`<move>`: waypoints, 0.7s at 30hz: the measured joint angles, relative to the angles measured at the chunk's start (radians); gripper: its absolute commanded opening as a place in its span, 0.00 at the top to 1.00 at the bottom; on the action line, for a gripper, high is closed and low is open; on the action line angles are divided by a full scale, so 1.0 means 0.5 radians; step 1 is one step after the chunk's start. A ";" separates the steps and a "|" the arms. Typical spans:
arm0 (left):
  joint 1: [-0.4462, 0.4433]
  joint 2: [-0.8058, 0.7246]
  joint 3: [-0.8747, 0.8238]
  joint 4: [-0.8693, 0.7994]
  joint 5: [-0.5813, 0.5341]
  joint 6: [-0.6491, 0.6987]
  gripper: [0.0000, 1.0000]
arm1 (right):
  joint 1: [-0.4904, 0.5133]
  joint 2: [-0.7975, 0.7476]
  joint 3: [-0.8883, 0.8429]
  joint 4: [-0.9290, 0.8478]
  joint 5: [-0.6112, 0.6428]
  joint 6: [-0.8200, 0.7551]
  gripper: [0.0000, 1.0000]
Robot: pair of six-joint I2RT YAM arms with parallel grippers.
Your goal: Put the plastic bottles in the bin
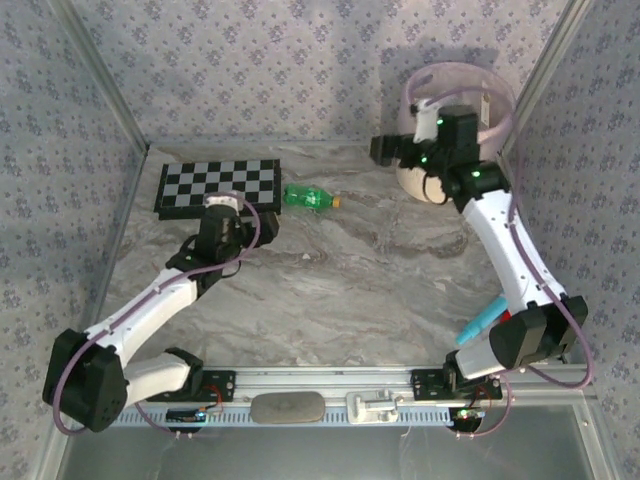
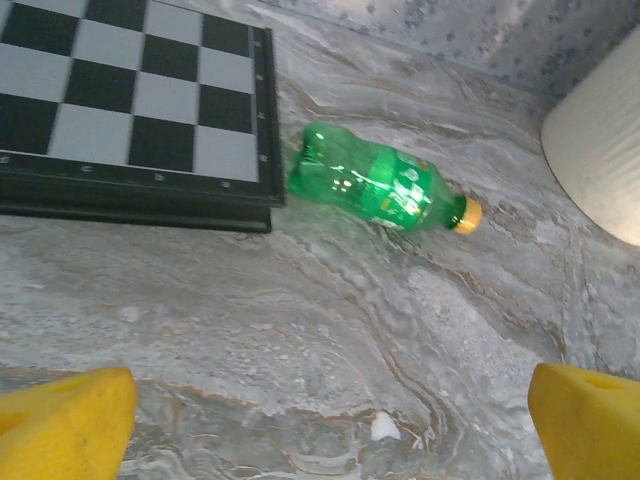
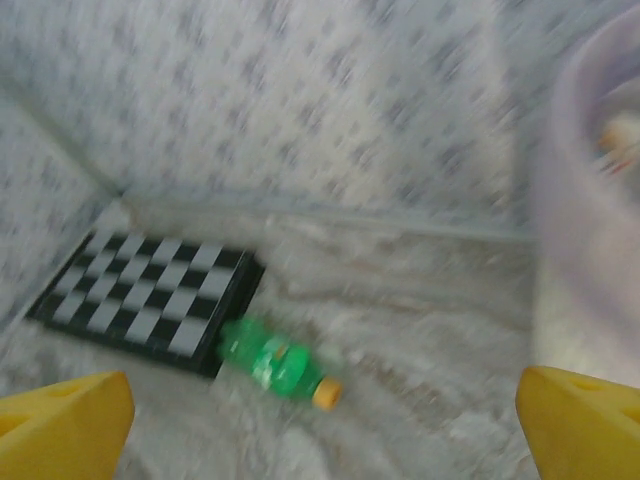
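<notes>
Right gripper (image 1: 428,118) wide and empty by bin (image 1: 470,68), 1 o'clock; left gripper (image 2: 320,420) wide. Seemingly one green bottle (image 1: 308,197) remaining, 12 o'clock.

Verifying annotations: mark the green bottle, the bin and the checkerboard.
green bottle (image 2: 375,188), left wrist view, middle of its body.
bin (image 2: 600,150), left wrist view, cream outer wall.
checkerboard (image 1: 218,182), top external view, centre of the board.
</notes>
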 measured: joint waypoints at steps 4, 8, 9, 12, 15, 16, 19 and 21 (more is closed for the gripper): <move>0.125 -0.111 -0.111 -0.008 0.043 -0.064 0.00 | 0.151 0.053 -0.116 0.000 -0.064 -0.047 0.00; 0.223 -0.207 -0.227 -0.051 0.099 -0.117 0.00 | 0.238 0.233 -0.103 -0.011 -0.127 -0.100 0.00; 0.244 -0.224 -0.246 -0.066 0.110 -0.125 0.00 | 0.256 0.307 -0.072 -0.037 -0.135 -0.118 0.00; 0.317 -0.278 -0.290 -0.110 0.156 -0.150 0.00 | 0.307 0.586 0.101 -0.130 -0.143 -0.175 0.00; 0.395 -0.358 -0.323 -0.161 0.192 -0.165 0.00 | 0.352 0.883 0.343 -0.257 -0.139 -0.240 0.00; 0.419 -0.387 -0.330 -0.180 0.201 -0.172 0.00 | 0.365 0.978 0.431 -0.299 -0.133 -0.259 0.00; 0.478 -0.472 -0.343 -0.218 0.213 -0.175 0.00 | 0.403 1.241 0.713 -0.446 -0.085 -0.317 0.00; 0.507 -0.520 -0.357 -0.236 0.221 -0.179 0.00 | 0.428 1.406 0.909 -0.538 -0.037 -0.360 0.00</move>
